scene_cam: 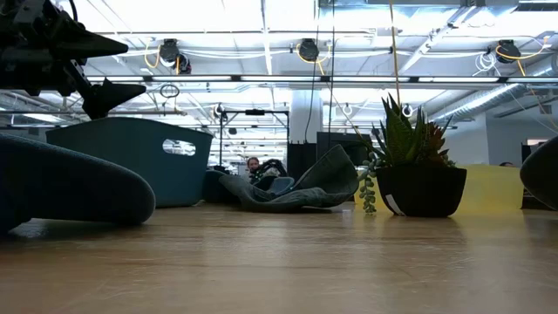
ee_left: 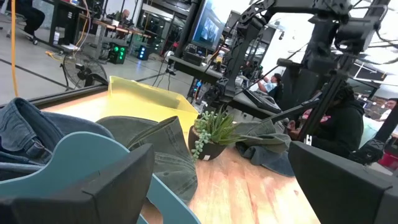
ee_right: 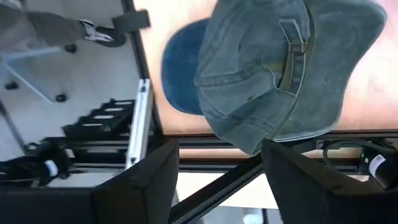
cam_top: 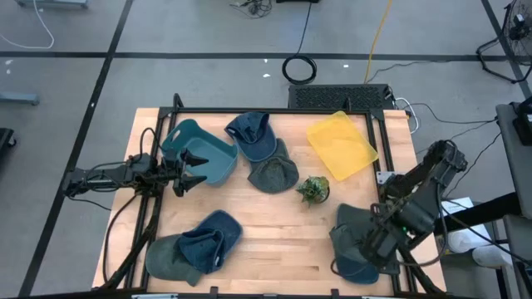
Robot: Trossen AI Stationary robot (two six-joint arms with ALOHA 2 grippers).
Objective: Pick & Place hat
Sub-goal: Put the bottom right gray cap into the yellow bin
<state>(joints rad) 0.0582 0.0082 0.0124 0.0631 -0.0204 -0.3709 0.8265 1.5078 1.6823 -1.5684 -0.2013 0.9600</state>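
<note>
Near the table's near right corner a grey-green hat point(cam_top: 349, 226) point(ee_right: 280, 68) with a back strap lies partly over a blue hat point(cam_top: 356, 270) point(ee_right: 180, 68), both resting on the wood. My right gripper point(cam_top: 374, 252) point(ee_right: 217, 177) hangs above them, pointing steeply down. It is part open, its fingers well above the grey-green hat and clear of it. My left gripper point(cam_top: 189, 170) point(ee_left: 217, 186) point(scene_cam: 118, 70) waits open and level at the table's left, beside the teal bin point(cam_top: 199, 154).
A blue hat point(cam_top: 252, 134) and a green hat point(cam_top: 273, 173) lie at mid-table. A potted plant point(cam_top: 313, 189) stands right of them, with a yellow tray point(cam_top: 341, 145) at the far right. Two more hats point(cam_top: 195, 245) lie near left. The table's black frame point(ee_right: 205, 163) runs just beside the right gripper.
</note>
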